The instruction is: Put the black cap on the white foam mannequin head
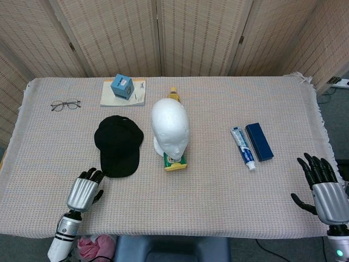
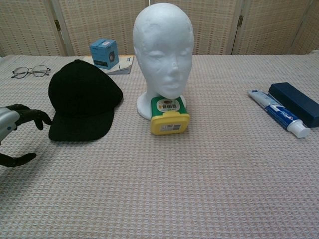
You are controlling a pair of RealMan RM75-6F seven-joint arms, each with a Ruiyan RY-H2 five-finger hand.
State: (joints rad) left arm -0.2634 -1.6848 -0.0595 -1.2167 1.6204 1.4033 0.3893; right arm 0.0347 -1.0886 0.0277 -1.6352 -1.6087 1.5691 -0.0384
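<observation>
our left hand (image 1: 85,192), fingers apart and empty, sits just beside the cap (image 1: 118,144) brim to grab it, while our right hand (image 1: 325,190) rests open.

Head view steeply overhead; chest view low, frontal; shared tabletop (image 1: 218,185).
</observation>
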